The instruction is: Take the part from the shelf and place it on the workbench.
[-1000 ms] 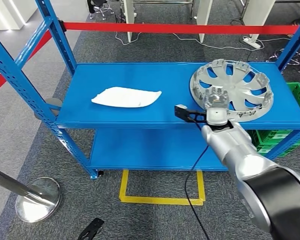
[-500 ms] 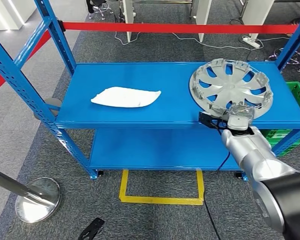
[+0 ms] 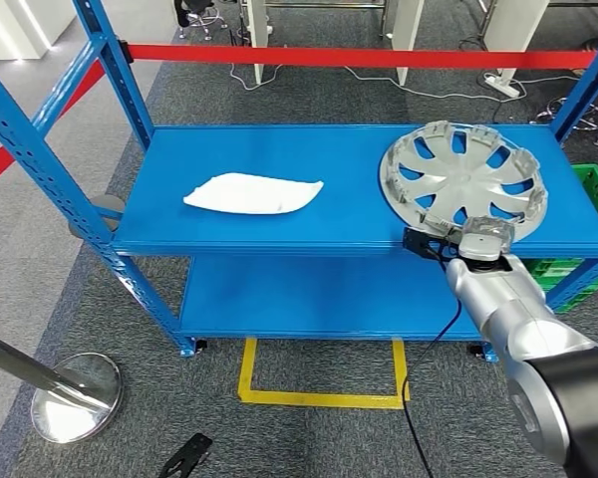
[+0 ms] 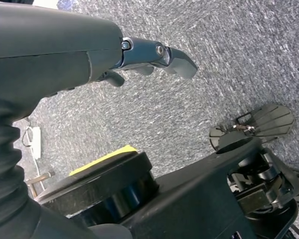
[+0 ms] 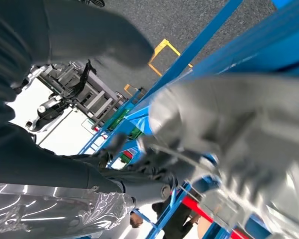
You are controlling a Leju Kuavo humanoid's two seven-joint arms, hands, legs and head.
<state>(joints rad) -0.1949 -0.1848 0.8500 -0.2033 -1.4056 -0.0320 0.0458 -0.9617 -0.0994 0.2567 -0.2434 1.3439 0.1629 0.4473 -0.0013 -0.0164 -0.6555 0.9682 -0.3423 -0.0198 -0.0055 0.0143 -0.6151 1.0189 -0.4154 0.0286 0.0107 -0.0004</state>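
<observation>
Clearly the task is only beginning: the wheel cover (image 3: 462, 181) lies at the shelf's (image 3: 296, 224) right front corner. Whether the right hand (image 3: 482, 240) grips its rim, I cannot tell.

silver wheel cover (image 3: 461, 183) on blue shelf (image 3: 341, 214); right robot hand (image 3: 485, 239) at its near rim; white cloth (image 3: 252, 193) well apart

The part is a round silver hubcap (image 3: 462, 179) with curved spokes and dark openings between them. It lies flat, hollow side up, at the right end of the blue shelf (image 3: 281, 224), its near rim at the shelf's front edge.
</observation>
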